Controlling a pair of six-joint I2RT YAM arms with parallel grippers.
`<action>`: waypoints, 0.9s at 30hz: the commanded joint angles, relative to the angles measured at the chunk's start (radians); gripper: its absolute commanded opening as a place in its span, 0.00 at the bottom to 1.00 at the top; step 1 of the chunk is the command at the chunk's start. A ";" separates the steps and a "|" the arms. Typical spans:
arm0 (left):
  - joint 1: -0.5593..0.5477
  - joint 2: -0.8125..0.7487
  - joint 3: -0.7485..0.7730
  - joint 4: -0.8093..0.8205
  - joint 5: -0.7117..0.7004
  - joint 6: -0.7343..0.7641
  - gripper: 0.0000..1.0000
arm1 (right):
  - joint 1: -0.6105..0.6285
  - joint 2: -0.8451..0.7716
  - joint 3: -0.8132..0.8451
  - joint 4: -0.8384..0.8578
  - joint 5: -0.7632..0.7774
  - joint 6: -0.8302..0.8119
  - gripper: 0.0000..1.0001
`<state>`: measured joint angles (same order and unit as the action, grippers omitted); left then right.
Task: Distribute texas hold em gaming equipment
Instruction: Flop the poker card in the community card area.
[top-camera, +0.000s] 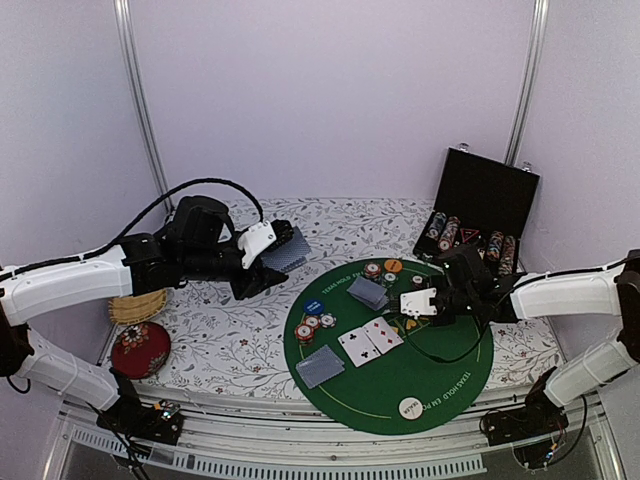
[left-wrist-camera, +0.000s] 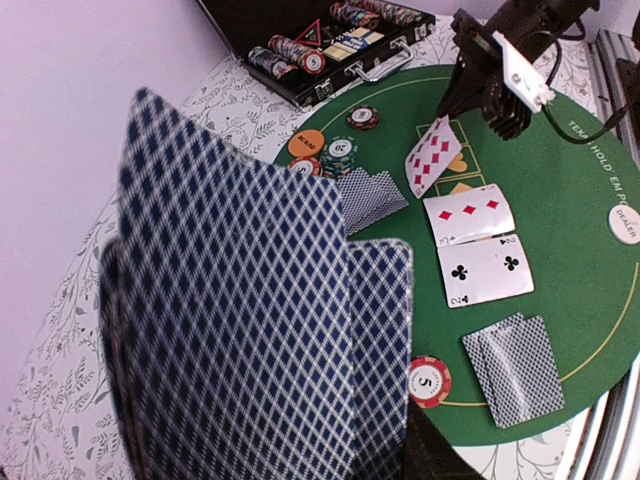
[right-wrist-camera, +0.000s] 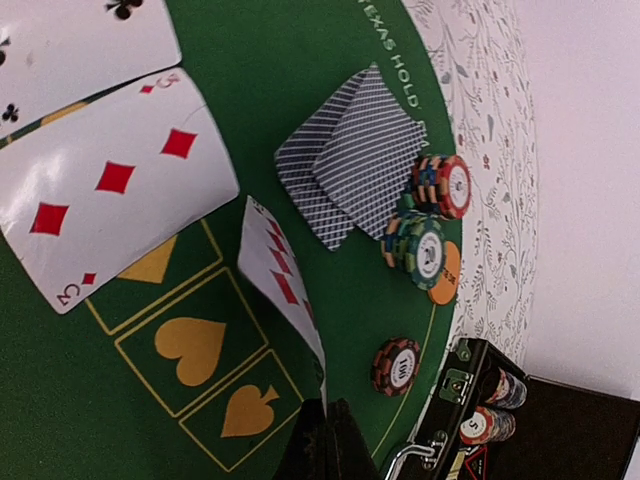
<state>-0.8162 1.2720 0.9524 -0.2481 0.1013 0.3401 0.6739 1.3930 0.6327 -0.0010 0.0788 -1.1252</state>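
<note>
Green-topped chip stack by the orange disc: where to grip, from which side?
Probably from straight above, pinching the chip stack across its side wall. It stands upright, several chips tall; the orange disc and face-down cards crowd it, so side approach looks tight.

Top view: the widest open lane is bare floral table (top-camera: 235, 345) left of centre, between left tool (top-camera: 272, 262) with its fanned cards (top-camera: 292, 248) and green mat (top-camera: 440, 372). Mat's lower right is also bare, only white disc (top-camera: 410, 407) near the bottom rim. Mat's left half is crowded: chip stacks (top-camera: 312, 325), 2 face-down pairs (top-camera: 320, 366), face-up cards (top-camera: 370, 340). Right tool (top-camera: 410, 315), pinching a tilted card (left-wrist-camera: 432, 155), hangs over mat's upper centre. Open case (top-camera: 490, 205) blocks upper right corner. Cushion (top-camera: 140, 350) and basket (top-camera: 138, 305) block far left edge. Left wrist view: the fan hides the left half.
</note>
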 joint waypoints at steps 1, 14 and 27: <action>-0.004 -0.004 0.000 0.017 0.013 -0.001 0.45 | -0.006 0.034 -0.045 0.071 -0.034 -0.110 0.01; -0.004 -0.001 -0.002 0.016 0.005 0.002 0.45 | -0.007 0.076 -0.097 -0.001 -0.044 -0.260 0.02; -0.004 0.004 -0.003 0.017 0.005 0.003 0.46 | 0.016 0.046 -0.147 0.027 -0.027 -0.382 0.02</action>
<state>-0.8162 1.2720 0.9524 -0.2485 0.1009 0.3405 0.6796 1.4414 0.5049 0.0113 0.0429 -1.4654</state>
